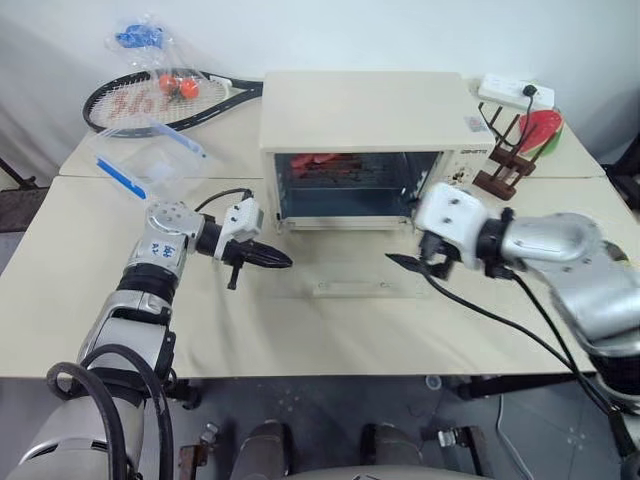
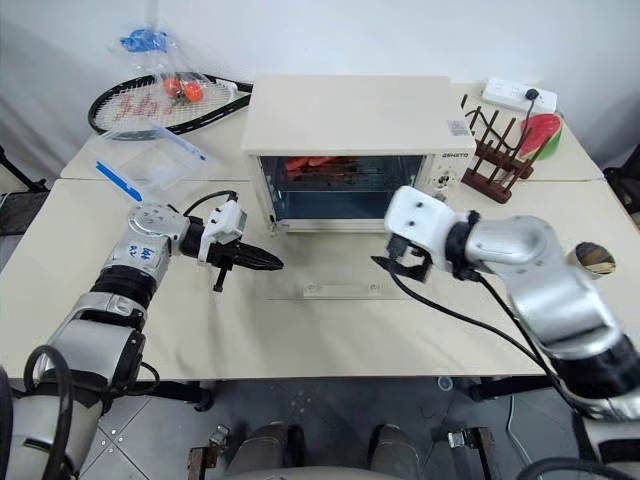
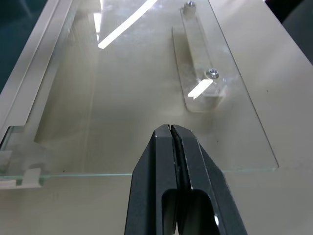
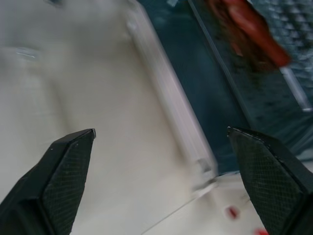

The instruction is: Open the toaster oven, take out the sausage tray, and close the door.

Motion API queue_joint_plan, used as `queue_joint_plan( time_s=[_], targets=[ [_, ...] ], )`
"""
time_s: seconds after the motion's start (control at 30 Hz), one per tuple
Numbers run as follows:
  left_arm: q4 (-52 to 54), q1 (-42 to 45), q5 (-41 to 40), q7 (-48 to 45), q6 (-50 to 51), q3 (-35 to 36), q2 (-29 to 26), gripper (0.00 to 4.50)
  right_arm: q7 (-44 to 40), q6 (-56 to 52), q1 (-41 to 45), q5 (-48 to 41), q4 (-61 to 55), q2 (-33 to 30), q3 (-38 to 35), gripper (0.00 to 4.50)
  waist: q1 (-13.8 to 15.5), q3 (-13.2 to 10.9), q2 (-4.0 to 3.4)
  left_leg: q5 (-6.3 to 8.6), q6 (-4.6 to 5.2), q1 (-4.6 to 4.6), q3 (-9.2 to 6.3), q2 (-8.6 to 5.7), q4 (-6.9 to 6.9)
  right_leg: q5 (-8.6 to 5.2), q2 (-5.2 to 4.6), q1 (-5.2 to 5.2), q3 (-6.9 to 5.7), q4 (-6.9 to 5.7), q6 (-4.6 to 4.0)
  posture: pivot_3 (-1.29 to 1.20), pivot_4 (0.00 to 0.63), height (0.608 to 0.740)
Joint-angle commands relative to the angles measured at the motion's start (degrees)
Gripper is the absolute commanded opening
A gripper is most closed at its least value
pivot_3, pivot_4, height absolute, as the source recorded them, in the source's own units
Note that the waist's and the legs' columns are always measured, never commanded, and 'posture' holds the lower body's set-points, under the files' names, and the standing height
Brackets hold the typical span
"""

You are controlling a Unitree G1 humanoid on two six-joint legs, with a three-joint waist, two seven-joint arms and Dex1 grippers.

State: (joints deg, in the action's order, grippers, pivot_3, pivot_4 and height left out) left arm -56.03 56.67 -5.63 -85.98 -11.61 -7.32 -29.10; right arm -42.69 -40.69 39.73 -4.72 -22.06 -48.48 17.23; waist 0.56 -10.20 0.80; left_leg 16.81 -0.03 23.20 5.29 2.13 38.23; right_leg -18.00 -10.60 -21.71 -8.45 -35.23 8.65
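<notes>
Sausage tray [image 1: 335,165] inside oven, beyond right claw [image 1: 412,264]

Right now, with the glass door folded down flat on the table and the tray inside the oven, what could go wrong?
1. The open right gripper hovers above the clear glass door lying flat; dropping low could strike the pane.
2. The shallow silver sausage tray sits deep in the cream-white boxy toaster oven; a shallow grip might tip its red sausages.
3. The shut left gripper waits near the door's edge, possibly in the tray's way.
</notes>
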Motion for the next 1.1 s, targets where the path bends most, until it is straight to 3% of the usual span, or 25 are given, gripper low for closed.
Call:
queue_joint_plan(
  time_s=[0.03,0.37,0.7,0.8,0.93,1.1],
  targets=[
    [5.6,-3.6,-6.8,-0.8,4.3,5.3,0.8,0.03,5.9,4.4,5.8,10.4,6.9,5.0,5.7,4.50,-0.6,0.0,0.00,0.00,0.00,0.02,0.00,0.00,0.00,0.00,-0.01,-0.03,0.00,-0.01,0.00,0.00,0.150,0.740],
    [35.8,-23.5,-27.2,10.8,19.4,22.5,2.7,0.03,15.4,16.0,17.7,29.2,31.9,19.6,16.6,4.50,-3.6,0.0,-0.01,0.02,-0.08,0.18,-0.01,0.02,-0.15,0.00,-0.07,-0.58,0.01,-0.56,0.00,0.00,0.150,0.740],
    [52.7,-37.1,-31.6,22.2,26.7,26.2,1.8,0.03,20.0,23.3,22.5,37.5,45.8,27.0,17.2,4.50,-3.8,0.0,-0.01,0.03,-0.12,0.15,0.01,0.04,-0.14,0.00,-0.06,-0.62,0.13,-0.66,0.00,0.00,0.150,0.740],
    [54.9,-39.1,-32.3,23.9,27.1,27.0,1.5,0.00,20.2,22.6,23.4,40.5,48.1,28.1,17.9,3.94,-3.9,0.0,-0.02,0.03,-0.13,0.14,0.02,0.04,-0.18,0.00,-0.05,-0.65,0.16,-0.67,0.00,0.00,0.150,0.740],
    [56.5,-39.9,-33.5,26.9,28.2,28.3,1.6,0.00,21.3,23.6,23.4,42.6,49.2,28.7,17.5,2.60,-3.7,0.0,-0.02,0.03,-0.14,0.15,0.02,0.03,-0.17,0.00,-0.05,-0.64,0.19,-0.67,0.00,0.00,0.150,0.740],
    [57.8,-40.3,-36.5,29.5,32.9,29.2,0.4,1.18,21.4,23.4,22.5,44.5,48.1,28.8,17.1,0.93,-3.8,0.0,-0.02,0.04,-0.14,0.14,0.03,0.04,-0.18,0.00,-0.05,-0.65,0.20,-0.67,0.00,0.00,0.150,0.740]
  ],
)
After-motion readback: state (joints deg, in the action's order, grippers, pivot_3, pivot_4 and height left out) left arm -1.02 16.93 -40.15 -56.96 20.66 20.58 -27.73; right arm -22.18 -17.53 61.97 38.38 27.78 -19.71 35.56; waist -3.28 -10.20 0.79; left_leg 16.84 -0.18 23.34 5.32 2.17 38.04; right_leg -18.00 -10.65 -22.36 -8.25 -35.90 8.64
